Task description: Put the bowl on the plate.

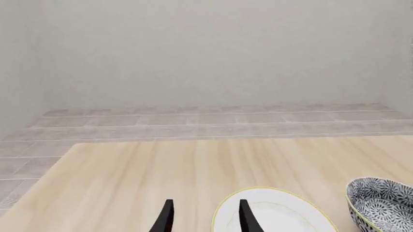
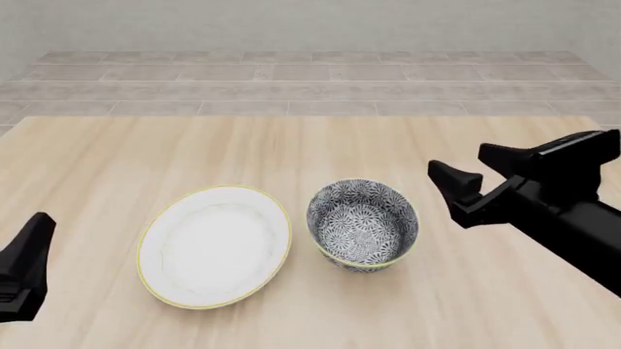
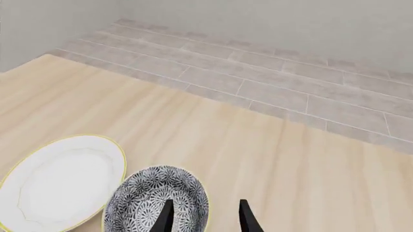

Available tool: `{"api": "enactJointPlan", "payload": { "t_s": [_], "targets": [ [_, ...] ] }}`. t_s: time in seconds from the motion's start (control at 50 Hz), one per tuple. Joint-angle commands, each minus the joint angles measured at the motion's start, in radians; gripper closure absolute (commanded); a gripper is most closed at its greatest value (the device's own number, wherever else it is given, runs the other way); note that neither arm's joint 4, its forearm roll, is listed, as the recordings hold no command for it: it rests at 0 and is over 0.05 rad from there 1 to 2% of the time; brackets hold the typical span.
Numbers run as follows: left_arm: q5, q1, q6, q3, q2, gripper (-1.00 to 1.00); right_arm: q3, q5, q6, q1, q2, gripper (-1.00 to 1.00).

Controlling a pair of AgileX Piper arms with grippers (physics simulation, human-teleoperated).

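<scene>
The patterned blue-grey and white bowl (image 2: 363,224) stands upright on the table, close beside the right of the white plate (image 2: 215,246), which has nothing on it. My right gripper (image 2: 475,171) hovers open to the right of the bowl and above it. In the right wrist view its fingertips (image 3: 166,217) frame the bowl's (image 3: 154,200) near rim, with the plate (image 3: 61,181) to the left. My left gripper (image 2: 25,265) sits at the front left, away from the plate. The left wrist view shows that gripper (image 1: 205,220) open and holding nothing, with the plate (image 1: 277,212) and bowl (image 1: 380,205) off to one side.
The light wooden table (image 2: 310,145) ends at a far edge, and behind it lie a grey tiled floor (image 2: 310,80) and a plain wall. Nothing else lies on the tabletop.
</scene>
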State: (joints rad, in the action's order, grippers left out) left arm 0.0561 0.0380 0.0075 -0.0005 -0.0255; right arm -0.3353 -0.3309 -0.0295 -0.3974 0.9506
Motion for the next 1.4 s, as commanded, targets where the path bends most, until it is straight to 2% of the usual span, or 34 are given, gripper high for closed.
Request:
{"api": "enactJointPlan", "payload": {
  "t_s": [0.02, 0.74, 1.4],
  "targets": [
    [0.002, 0.002, 0.002, 0.0, -0.001, -1.0, -0.038, -0.004, 0.002, -0.014, 0.073, -1.0],
    [-0.022, 0.01, 0.0, 0.0, 0.019, -1.0, -0.12, 0.012, 0.025, -0.022, 0.27, -1.0],
    [-0.015, 0.011, 0.004, 0.0, 0.018, -1.0, -0.102, -0.107, 0.032, 0.008, 0.471, -1.0]
  ]
}}
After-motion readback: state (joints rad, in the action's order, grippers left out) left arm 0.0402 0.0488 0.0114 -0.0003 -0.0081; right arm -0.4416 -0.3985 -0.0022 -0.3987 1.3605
